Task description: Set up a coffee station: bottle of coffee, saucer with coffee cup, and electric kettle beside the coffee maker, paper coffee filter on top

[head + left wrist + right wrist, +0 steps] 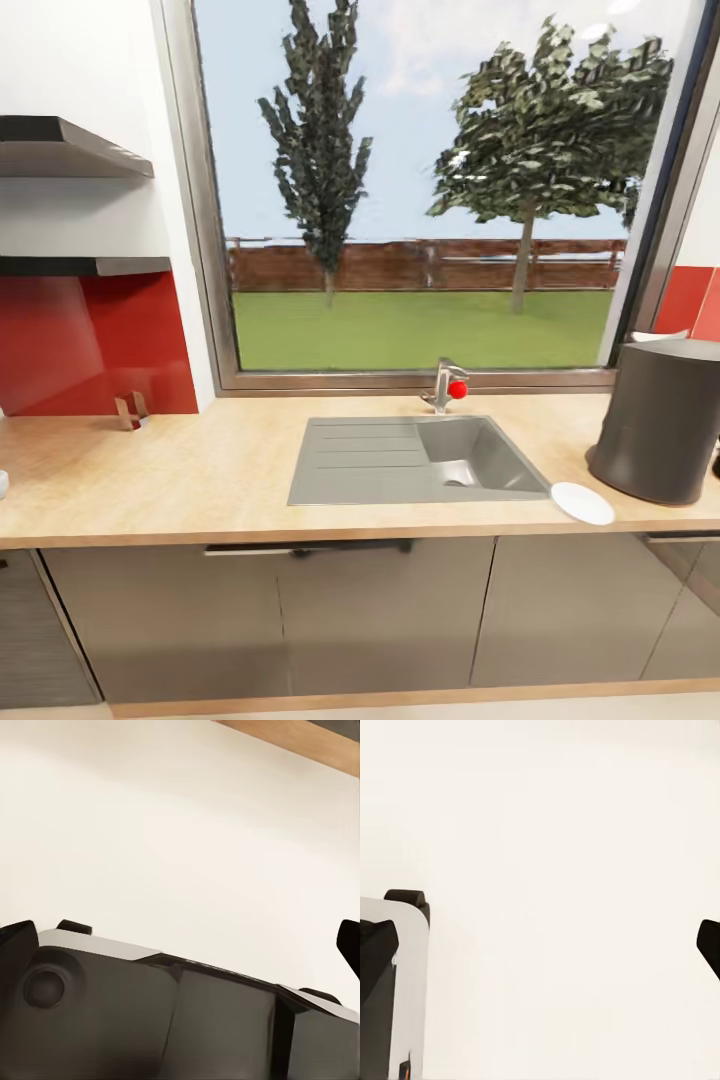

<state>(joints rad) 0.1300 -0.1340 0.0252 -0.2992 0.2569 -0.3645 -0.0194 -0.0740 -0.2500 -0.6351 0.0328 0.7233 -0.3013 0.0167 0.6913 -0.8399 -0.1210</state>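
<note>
Long wood-grain surface (200, 470) is seen under the window, sink (420, 460) set in its middle. Coffee maker (660, 420) stands at the surface's right end; saucer (582, 503) lies just beside its base, at the front edge. Two black shelves (70, 150) are mounted upper left. Left gripper (180, 945) and right gripper (540, 945) are spread wide, nothing held. Risk judged: the saucer could be knocked off the edge by a passing arm.

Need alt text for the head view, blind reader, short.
A dark grey coffee maker stands at the right end of a light wood countertop, with a white saucer lying beside its base near the front edge. A grey sink with a red-knobbed tap sits mid-counter under a large window; two black shelves hang on the wall at left.
</note>
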